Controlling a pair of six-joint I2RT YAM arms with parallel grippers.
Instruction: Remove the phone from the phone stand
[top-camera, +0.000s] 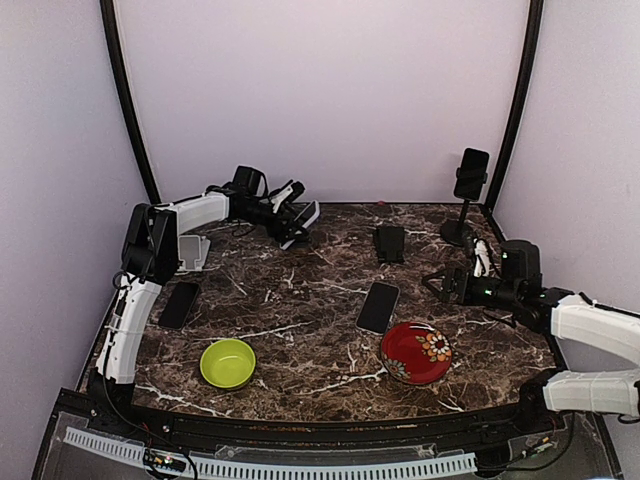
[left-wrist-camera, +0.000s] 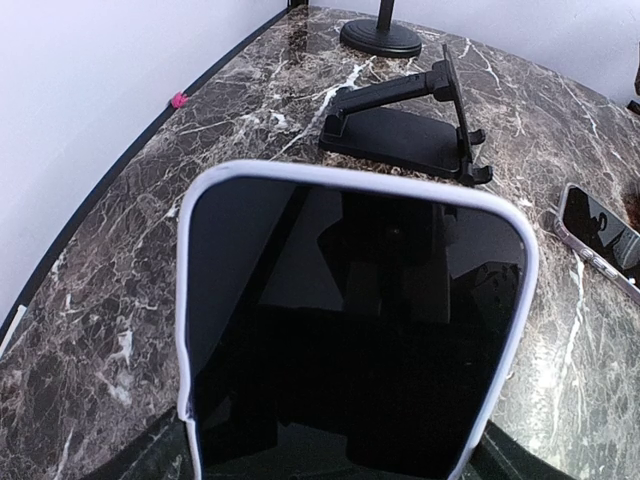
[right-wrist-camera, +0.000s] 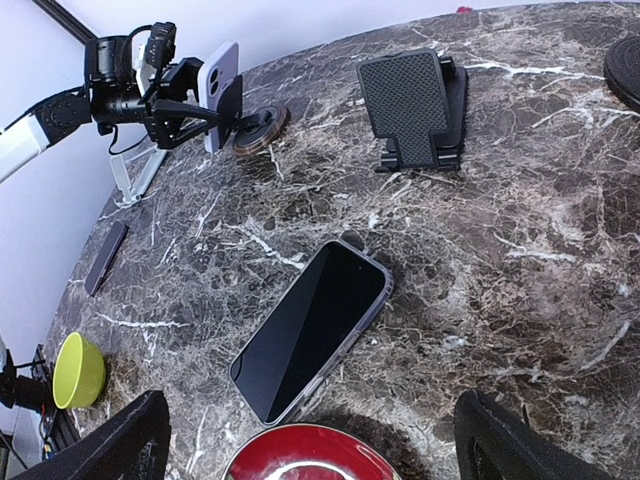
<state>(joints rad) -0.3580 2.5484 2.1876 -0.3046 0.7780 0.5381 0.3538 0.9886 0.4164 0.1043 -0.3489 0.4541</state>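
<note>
Phone (right-wrist-camera: 224, 75): white case, upright, back left of the table (top-camera: 310, 345), over a round base (right-wrist-camera: 262, 125). Cannot tell whether it is seated or clear.
Left claw (right-wrist-camera: 205, 100): clenched on the phone, apparently near its lower end.
Right claw (top-camera: 440, 283): spread wide, empty, well apart from the phone.
Handling: stiff, light slab. The glass face (left-wrist-camera: 355, 320) is likely slick and fragile, while the case rim offers grip.
Hold: side edges through the case, never the screen.
Risk: tilt could let it slide out.
</note>
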